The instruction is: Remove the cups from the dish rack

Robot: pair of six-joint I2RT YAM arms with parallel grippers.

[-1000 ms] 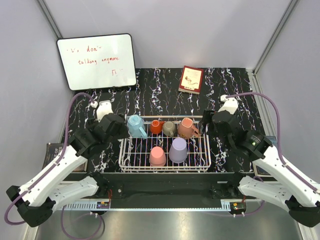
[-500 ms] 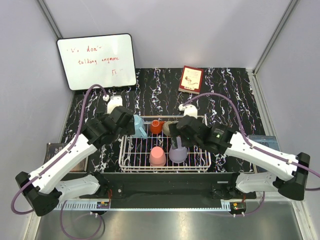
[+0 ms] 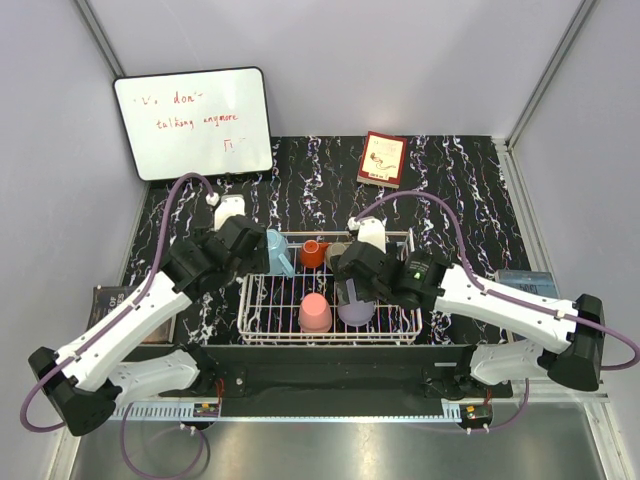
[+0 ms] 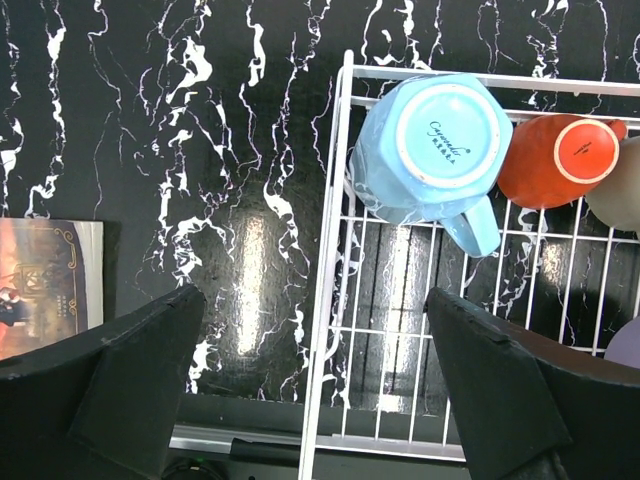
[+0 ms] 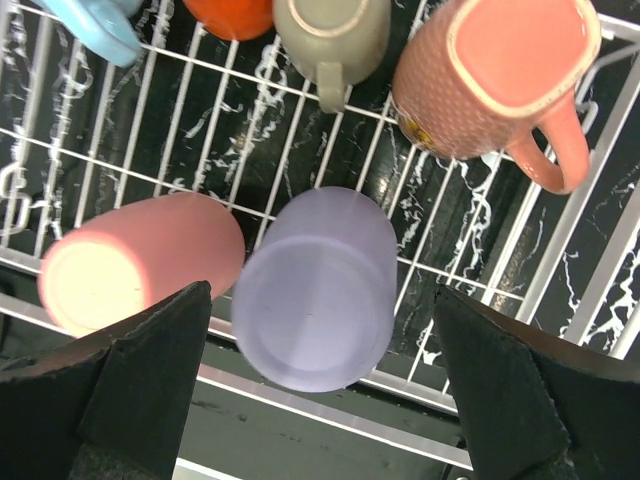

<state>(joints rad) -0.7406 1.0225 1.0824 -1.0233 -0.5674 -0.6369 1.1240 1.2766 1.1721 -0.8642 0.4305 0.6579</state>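
The six cups stand upside down, bases up and long axes upright, inside the dish rack (image 3: 243,300), whose long side runs left to right across the black marble table (image 3: 450,180) between the two arms. Four handled mugs fill the far row: the light blue mug (image 4: 430,150) sits in the far-left corner with its handle pointing near-right. The orange-red mug (image 4: 555,160) is next, then the grey-olive mug (image 5: 330,35) with its handle toward the near side. The salmon-pink mug (image 5: 490,75) has its handle toward the right wall. In the near row the pink tumbler (image 5: 140,262) stands just left of the lavender tumbler (image 5: 315,290). The right gripper (image 5: 320,300) hangs over the lavender tumbler, jaws wide apart, one finger on either side and neither touching it. The left gripper (image 4: 315,330), jaws also spread, hovers above the rack's left wall, near the light blue mug. A whiteboard (image 3: 192,122) leans at the far left and a small book (image 3: 382,158) lies at the far centre.
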